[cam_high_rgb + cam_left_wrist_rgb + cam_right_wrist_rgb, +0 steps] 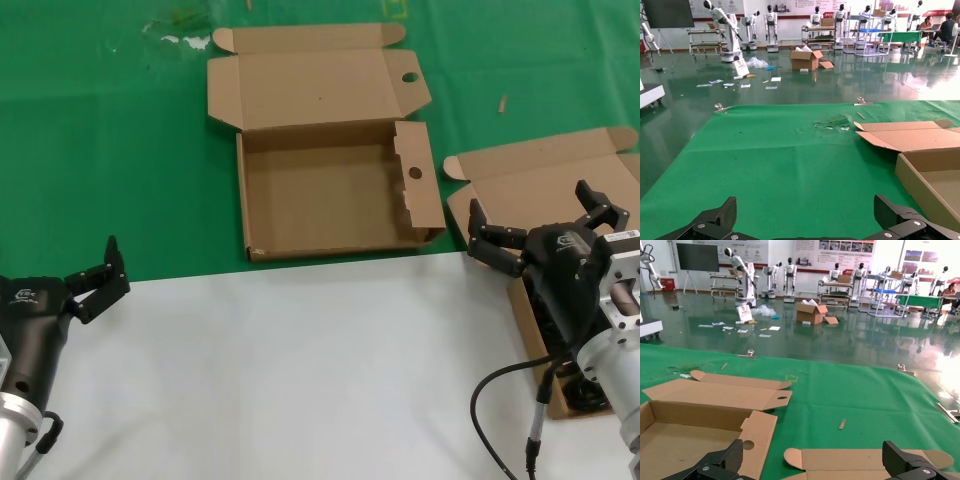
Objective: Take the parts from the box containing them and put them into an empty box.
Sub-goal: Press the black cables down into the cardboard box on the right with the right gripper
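Nearest the head camera is my right end effector (545,225), its fingers spread wide and holding nothing, hanging over the far-left part of the box containing the parts (545,185) at the right edge of the worktop. My arm covers most of that box; only a dark bundle of the black power cables (585,390) shows in its tray beside my wrist, and I cannot tell how many lie there. My left end effector (95,280) sits low at the left, over the white sheet (300,370), also spread and empty, well apart from both boxes.

The empty box (330,195) lies open in the middle, lid folded back, round holes in its side flaps, and its floor is bare cardboard. So I judge the task barely begun: no cable has been moved across, none is in either grip, and every cable is left to lift and carry over.

The empty box rests on a green cloth (780,150) with a few scraps and a scuffed patch near its far edge. Beyond it is a large hall with a glossy floor, several other robots on stands, racks, cartons and scattered papers.
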Robot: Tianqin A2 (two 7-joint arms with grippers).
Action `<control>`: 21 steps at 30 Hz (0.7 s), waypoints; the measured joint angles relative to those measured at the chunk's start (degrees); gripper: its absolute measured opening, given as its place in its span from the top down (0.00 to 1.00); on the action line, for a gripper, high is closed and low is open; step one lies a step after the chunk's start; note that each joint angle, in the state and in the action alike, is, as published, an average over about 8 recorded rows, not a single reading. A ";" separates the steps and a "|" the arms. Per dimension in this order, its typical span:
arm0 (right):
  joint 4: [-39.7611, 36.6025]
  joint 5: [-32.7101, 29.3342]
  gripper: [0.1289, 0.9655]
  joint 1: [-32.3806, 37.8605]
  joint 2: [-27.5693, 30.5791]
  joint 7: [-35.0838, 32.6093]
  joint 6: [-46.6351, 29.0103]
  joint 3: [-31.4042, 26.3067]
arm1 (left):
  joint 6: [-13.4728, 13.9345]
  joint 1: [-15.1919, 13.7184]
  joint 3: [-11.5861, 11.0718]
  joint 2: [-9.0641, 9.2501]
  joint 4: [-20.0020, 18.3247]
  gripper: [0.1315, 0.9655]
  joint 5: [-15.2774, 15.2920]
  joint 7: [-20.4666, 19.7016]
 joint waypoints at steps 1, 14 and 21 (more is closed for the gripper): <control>0.00 0.00 0.00 0.00 0.00 0.00 0.00 0.00 | 0.00 0.00 0.00 0.00 0.00 0.01 0.00 0.00; -1.29 -0.04 0.00 0.58 0.01 -0.13 0.18 1.20 | 0.00 0.00 0.00 0.00 0.00 0.12 0.00 0.00; -0.85 0.56 0.00 0.22 1.67 0.06 0.76 0.60 | 0.00 0.00 0.00 0.00 0.00 0.24 0.00 0.00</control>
